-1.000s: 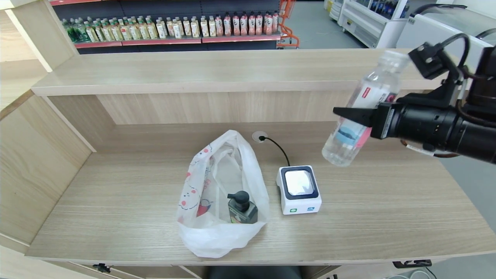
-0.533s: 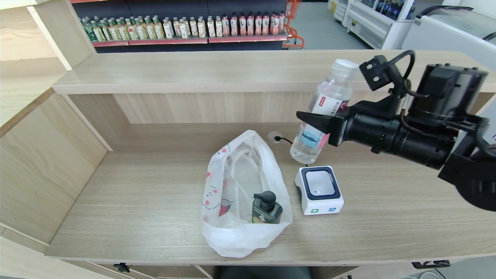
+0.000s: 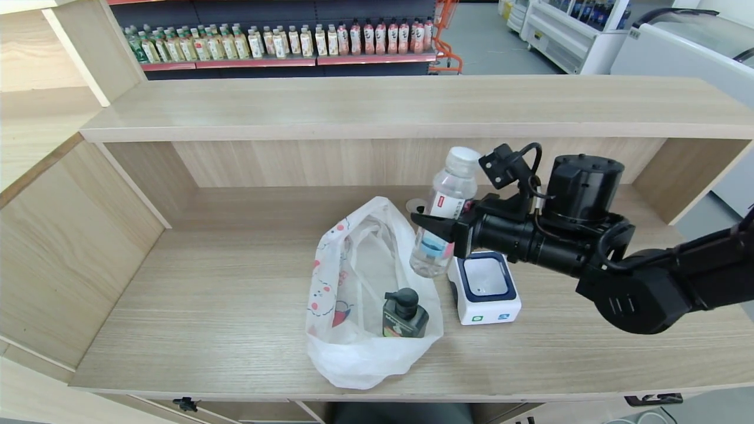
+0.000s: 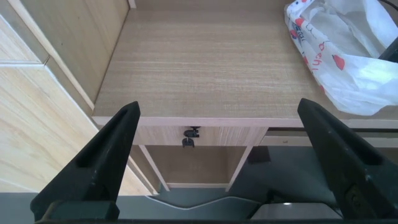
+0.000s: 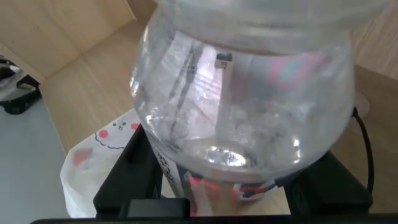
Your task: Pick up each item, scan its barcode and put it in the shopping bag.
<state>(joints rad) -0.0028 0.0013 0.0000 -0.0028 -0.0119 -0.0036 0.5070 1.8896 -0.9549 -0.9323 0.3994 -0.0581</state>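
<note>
My right gripper (image 3: 442, 231) is shut on a clear water bottle (image 3: 443, 219) with a white cap and a red, white and blue label. It holds the bottle nearly upright in the air, between the white shopping bag (image 3: 359, 294) and the white barcode scanner (image 3: 484, 287). The bottle's upper part sits close before the right wrist camera, between the fingers (image 5: 134, 177). A dark green pump bottle (image 3: 404, 315) lies inside the bag. My left gripper (image 4: 221, 162) hangs open off the counter's front edge, holding nothing, with the bag (image 4: 345, 56) farther off.
The scanner's black cable (image 3: 433, 213) runs to a hole at the back of the wooden counter (image 3: 206, 306). A raised shelf (image 3: 377, 106) and side walls box the counter in. Bare counter lies on the left and right.
The right arm has carried the bottle left and down, from high at the right to just above the scanner beside the bag. The head camera shifted early on.
</note>
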